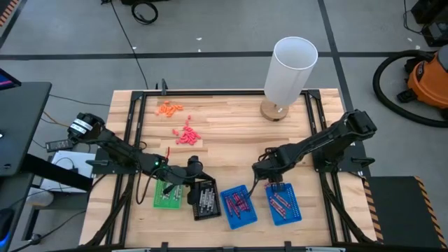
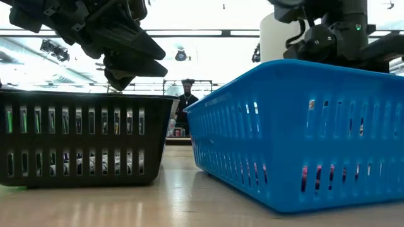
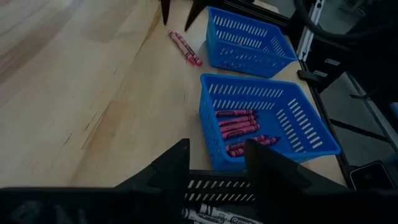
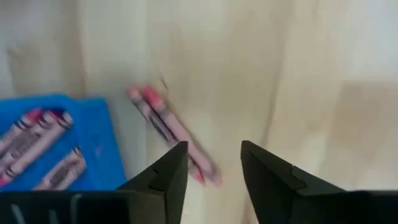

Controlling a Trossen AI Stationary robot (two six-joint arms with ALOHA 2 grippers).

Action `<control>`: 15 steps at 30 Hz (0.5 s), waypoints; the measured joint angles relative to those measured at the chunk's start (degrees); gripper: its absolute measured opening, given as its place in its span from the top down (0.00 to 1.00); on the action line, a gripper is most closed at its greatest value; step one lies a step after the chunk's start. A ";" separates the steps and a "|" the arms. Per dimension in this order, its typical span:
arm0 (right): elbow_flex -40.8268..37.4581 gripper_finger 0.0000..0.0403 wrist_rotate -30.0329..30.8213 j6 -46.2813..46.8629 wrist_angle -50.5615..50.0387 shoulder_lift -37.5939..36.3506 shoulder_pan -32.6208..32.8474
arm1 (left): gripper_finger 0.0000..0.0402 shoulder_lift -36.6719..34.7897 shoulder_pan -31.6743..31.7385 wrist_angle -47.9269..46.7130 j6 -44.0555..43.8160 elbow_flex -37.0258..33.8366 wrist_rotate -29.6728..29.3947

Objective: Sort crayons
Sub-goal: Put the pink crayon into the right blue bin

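Two maroon-magenta crayons lie side by side on the table, next to a blue tray; they also show in the left wrist view. My right gripper is open and empty just above them, at the table's middle. My left gripper is open and empty over the black tray, which holds silvery-grey crayons. The nearer blue tray holds several magenta crayons.
A green tray stands left of the black one, and a second blue tray at the right. Loose orange and red-pink pieces lie at the far left. A white cylinder stands at the far edge.
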 joint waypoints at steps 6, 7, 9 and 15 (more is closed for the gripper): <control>-3.69 0.57 -1.44 -3.32 5.54 0.00 0.15 | 0.59 0.00 0.00 0.07 0.00 0.00 -0.02; -4.00 0.56 -1.35 -3.53 5.55 0.00 0.15 | 0.59 0.00 0.00 0.04 0.00 0.00 -0.01; -4.50 0.56 -1.10 -4.25 5.73 0.00 0.34 | 0.59 0.00 0.00 0.07 0.00 0.00 0.00; -7.44 0.57 -0.95 -5.22 9.88 0.00 1.94 | 0.59 0.02 0.00 0.04 0.00 0.00 0.00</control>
